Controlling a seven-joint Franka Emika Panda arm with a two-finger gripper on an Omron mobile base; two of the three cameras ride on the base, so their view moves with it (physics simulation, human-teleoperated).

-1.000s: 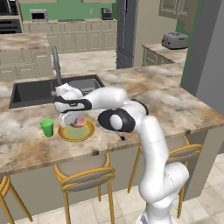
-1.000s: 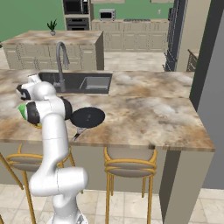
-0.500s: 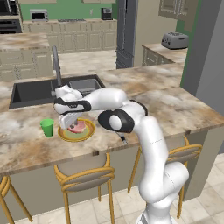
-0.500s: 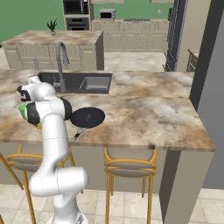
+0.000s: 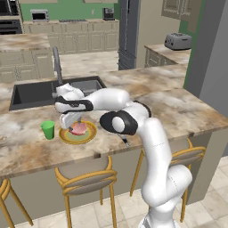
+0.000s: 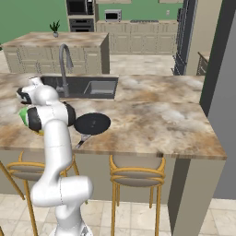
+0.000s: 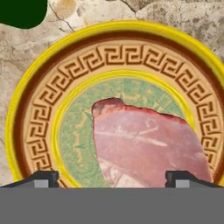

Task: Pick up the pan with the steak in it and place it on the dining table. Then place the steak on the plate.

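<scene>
On the marbled dining table (image 5: 187,111), you see the steak (image 7: 146,146) lying flat on the plate (image 7: 41,113), its long axis running across between the tips. The gripper (image 7: 111,179) hangs directly above it, jaws wide apart and gripping nothing. The steak's near edge is cut off from view; the pan (image 6: 92,123) sits empty, well aside.

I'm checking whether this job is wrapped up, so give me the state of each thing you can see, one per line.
steak: lying flat on the plate, released
plate: on the dining table, holding the steak
pan: empty, resting on the dining table
hand: open, just above the steak
green cup: upright beside the plate
</scene>
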